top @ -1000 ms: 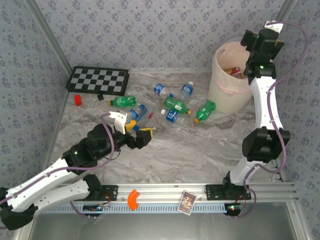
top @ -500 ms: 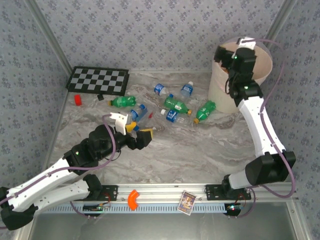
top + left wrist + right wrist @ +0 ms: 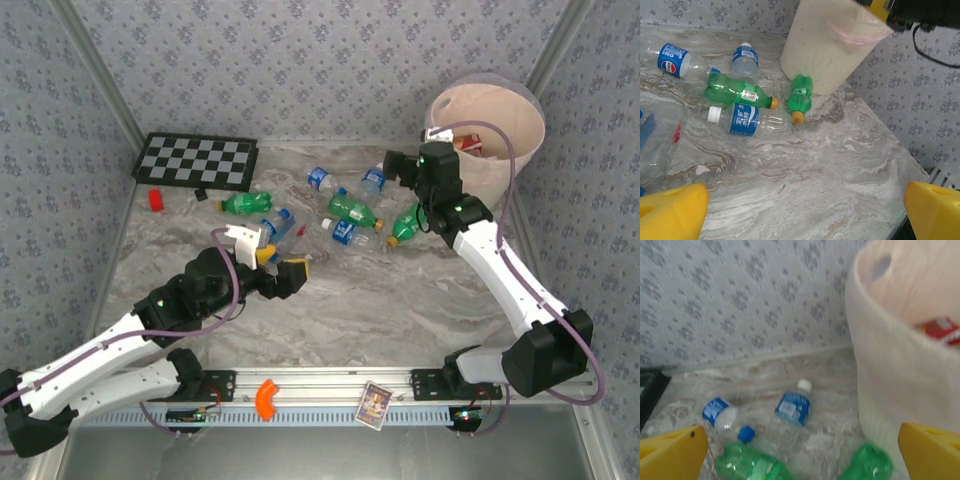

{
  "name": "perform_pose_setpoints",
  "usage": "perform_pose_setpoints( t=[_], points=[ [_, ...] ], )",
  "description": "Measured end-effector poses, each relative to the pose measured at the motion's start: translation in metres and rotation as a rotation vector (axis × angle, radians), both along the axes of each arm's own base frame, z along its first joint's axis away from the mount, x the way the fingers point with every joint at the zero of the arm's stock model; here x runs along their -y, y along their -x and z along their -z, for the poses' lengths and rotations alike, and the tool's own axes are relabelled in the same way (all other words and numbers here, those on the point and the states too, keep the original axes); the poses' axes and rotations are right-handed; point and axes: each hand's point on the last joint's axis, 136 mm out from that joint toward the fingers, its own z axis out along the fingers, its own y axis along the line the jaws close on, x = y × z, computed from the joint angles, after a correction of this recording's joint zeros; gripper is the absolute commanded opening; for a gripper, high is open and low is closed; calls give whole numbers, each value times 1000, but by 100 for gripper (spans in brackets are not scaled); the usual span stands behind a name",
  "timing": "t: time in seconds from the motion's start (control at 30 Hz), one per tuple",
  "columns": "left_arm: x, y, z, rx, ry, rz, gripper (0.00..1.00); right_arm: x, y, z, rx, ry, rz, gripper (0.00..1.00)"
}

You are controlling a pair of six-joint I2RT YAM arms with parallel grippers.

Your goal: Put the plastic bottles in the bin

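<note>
Left wrist view is showing plastic bottles lying loose, probably light and slick; mid-label is looking grippable. The left gripper and right gripper are gaping empty.

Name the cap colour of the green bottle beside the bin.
Orange cap; best seen in the left wrist view.

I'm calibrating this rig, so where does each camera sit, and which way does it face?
Top external: above and behind the bases, looking down on the table; left arm and right arm show.
Left wrist: on the left arm, facing the bin; open yellow jaws at bottom corners.
Right wrist: on the right arm, beside the bin, facing the back wall; open jaws at bottom corners.
Shared: both wrist views catch the bin and the green bottle at its foot.
</note>
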Motion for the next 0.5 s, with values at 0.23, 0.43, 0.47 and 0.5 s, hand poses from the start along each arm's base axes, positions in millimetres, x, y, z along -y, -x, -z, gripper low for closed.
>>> perform_pose_setpoints(
  t=[0.23, 0.43, 0.47, 0.5],
  points=[
    [5, -3, 8, -17, -23, 3, 100, 6, 21, 75, -213, -18, 68, 100],
    [8, -4, 14, -29, -38, 7, 100, 4, 30, 116, -313, -39, 100, 92],
    [8, -4, 14, -29, -38, 6, 100, 4, 33, 123, -330, -44, 106, 89],
    [8, -4, 14, -29, -38, 6, 100, 4, 35, 132, -350, -52, 112, 87]
  ],
)
